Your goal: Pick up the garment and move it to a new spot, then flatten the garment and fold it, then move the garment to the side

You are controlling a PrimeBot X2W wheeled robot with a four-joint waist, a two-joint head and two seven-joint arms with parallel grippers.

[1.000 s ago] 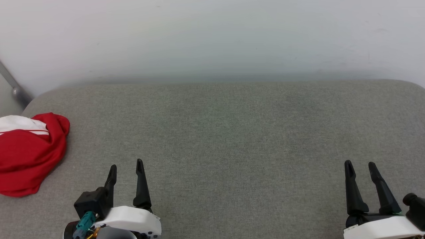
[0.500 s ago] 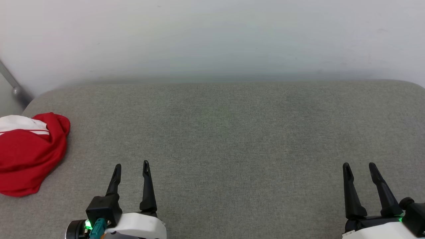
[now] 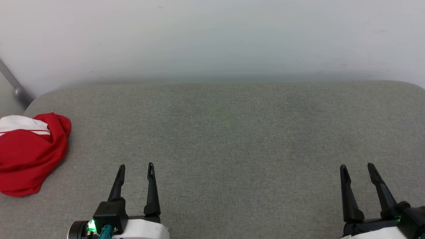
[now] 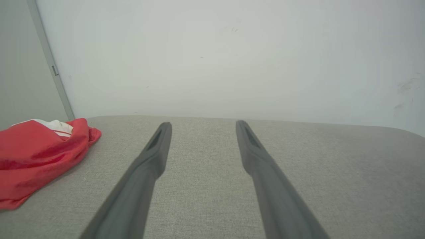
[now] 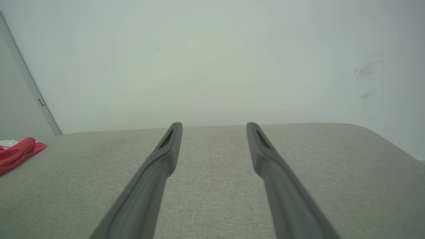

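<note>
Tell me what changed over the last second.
The left gripper slid toward the view's right and lower, still open and empty. The right gripper barely shifted, also open. The crumpled red T-shirt with white sleeve stayed put on the grey fabric surface, untouched.

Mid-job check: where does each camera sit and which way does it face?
Head view: on the head, looking down at the grey fabric surface; left gripper lower left, right gripper lower right, both open.
Left wrist view: on the left wrist, looking along its fingers toward the white wall.
Right wrist view: right wrist, along its fingers, same wall.
All share the red-and-white garment at left.
</note>
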